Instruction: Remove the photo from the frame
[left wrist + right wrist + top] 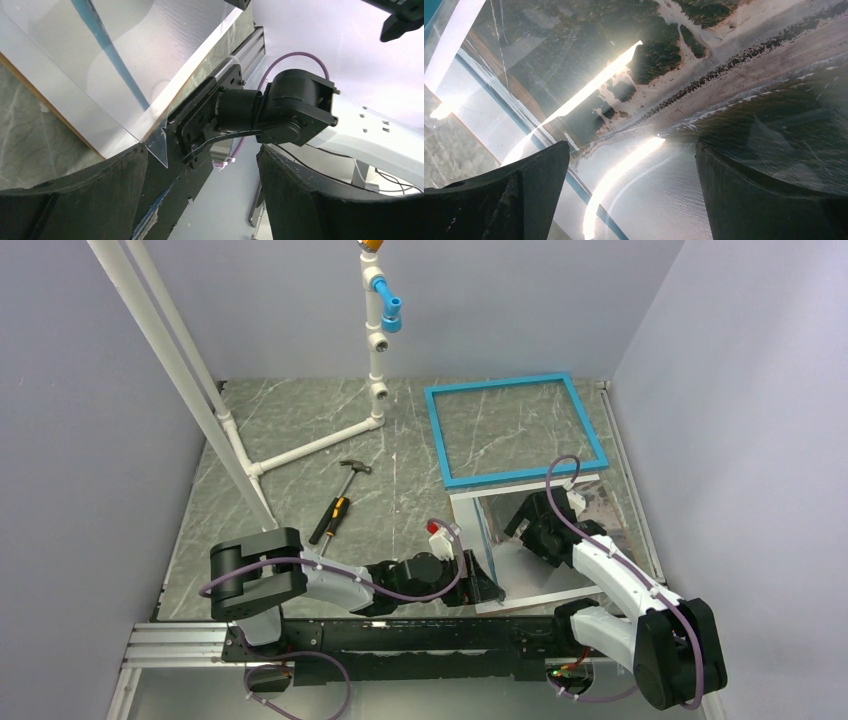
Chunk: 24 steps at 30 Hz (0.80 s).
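The turquoise frame [500, 383] lies flat at the back right, and the marbled table shows through its opening. Just in front of it lies the glossy photo [515, 565] with its white border. My right gripper [530, 525] hovers over the photo, open and empty. In the right wrist view [631, 200] the grey coastal picture [724, 75] fills the frame with glare. My left gripper [490, 585] is at the photo's near left edge, open. In the left wrist view [202, 200] the glossy sheet [150, 45], a brown board edge [50, 107] and a clear corner [159, 145] lie just beyond its fingers.
A hammer [338, 502] lies left of centre. A white pipe stand [375, 340] with a blue fitting rises at the back, and long white pipes [200, 390] slant along the left. Grey walls enclose the table. An aluminium rail [180, 640] runs along the near edge.
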Tool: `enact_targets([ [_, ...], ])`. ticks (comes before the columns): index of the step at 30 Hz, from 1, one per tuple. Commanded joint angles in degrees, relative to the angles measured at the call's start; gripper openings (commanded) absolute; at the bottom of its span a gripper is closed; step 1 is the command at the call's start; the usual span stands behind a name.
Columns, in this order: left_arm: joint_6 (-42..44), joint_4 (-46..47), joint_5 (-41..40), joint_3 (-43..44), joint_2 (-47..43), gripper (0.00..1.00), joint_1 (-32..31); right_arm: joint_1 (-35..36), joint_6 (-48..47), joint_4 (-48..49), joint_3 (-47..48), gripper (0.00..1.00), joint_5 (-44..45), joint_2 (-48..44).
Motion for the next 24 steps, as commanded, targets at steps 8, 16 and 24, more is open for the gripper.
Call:
enact_targets([
  [8,-5.36,10.61,-0.22,-1.45,2.90,0.72,-0.30,0.11,0.83,-0.69,-2.26,0.97,-4.22,1.07],
  [16,-8.15,11.33,-1.09,-3.97,3.80,0.59,-0.31,0.13,0.61,-2.64,-1.38,0.97,-2.61,-1.44],
  [24,-7.09,12.10,-1.22,-3.45,5.40,0.41,-0.12,0.31,-1.10,-4.32,0.13,0.97,-2.77,-4.67],
])
